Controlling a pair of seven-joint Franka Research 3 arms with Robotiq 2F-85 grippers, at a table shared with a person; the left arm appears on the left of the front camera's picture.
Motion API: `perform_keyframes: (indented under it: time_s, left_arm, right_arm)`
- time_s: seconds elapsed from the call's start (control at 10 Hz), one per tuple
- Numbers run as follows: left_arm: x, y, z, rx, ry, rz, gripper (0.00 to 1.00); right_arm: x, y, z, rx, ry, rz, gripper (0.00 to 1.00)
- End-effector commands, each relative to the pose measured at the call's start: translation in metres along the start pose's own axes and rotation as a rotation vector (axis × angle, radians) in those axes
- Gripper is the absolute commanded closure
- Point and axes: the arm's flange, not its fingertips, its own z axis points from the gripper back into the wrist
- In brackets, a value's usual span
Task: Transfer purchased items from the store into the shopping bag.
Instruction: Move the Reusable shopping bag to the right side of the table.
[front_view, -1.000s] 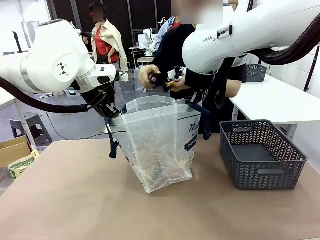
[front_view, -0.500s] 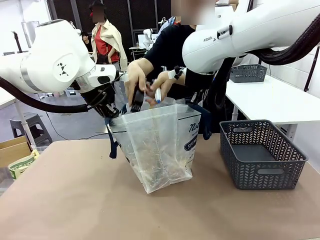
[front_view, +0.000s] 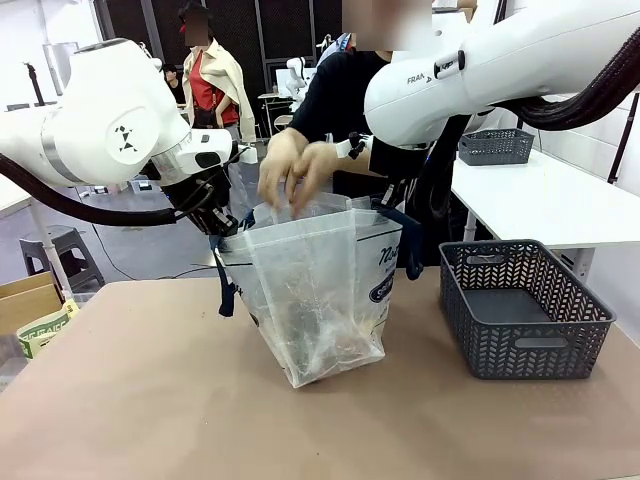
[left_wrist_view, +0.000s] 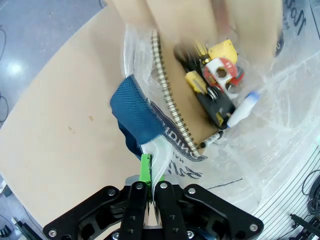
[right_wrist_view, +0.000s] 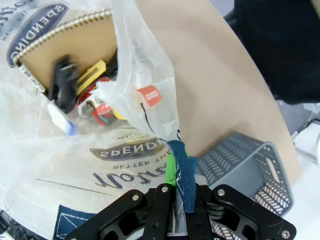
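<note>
Clear plastic shopping bag (front_view: 310, 290), rim inside both jaws

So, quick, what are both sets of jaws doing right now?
Left gripper: shut on the bag's edge.
Right gripper: shut on the bag's strap.

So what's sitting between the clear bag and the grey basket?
Nothing: in the front view just a bare strip of brown table separates the bag from the basket.

shopping bag (front_view: 315, 290): glossy crinkled translucent plastic | strap (left_wrist_view: 132, 112): woven navy cloth | brown notebook (right_wrist_view: 82, 45): matt card cover, metal spiral | basket (front_view: 520, 335): matt grey plastic | table (front_view: 150, 400): smooth matt
</note>
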Motion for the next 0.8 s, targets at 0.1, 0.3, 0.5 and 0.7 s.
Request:
perform_keyframes:
  time_s: [0.1, 0.3, 0.5, 0.7]
  left_arm:
    - [-0.0016, 0.0031, 0.0022, 0.006, 0.003, 0.002, 1.00]
    - [-0.0016, 0.0031, 0.0022, 0.006, 0.003, 0.002, 1.00]
    - [-0.0016, 0.0031, 0.0022, 0.006, 0.003, 0.002, 1.00]
    - [-0.0016, 0.0031, 0.0022, 0.006, 0.003, 0.002, 1.00]
  right_arm:
    - [-0.0008, -0.0029, 0.0002, 0.000, 0.002, -0.005, 1.00]
    - [-0.0008, -0.0029, 0.0002, 0.000, 0.002, -0.005, 1.00]
    - [-0.0008, -0.0029, 0.0002, 0.000, 0.002, -0.005, 1.00]
    - [-0.0008, -0.0029, 0.0002, 0.000, 0.002, -0.005, 1.00]
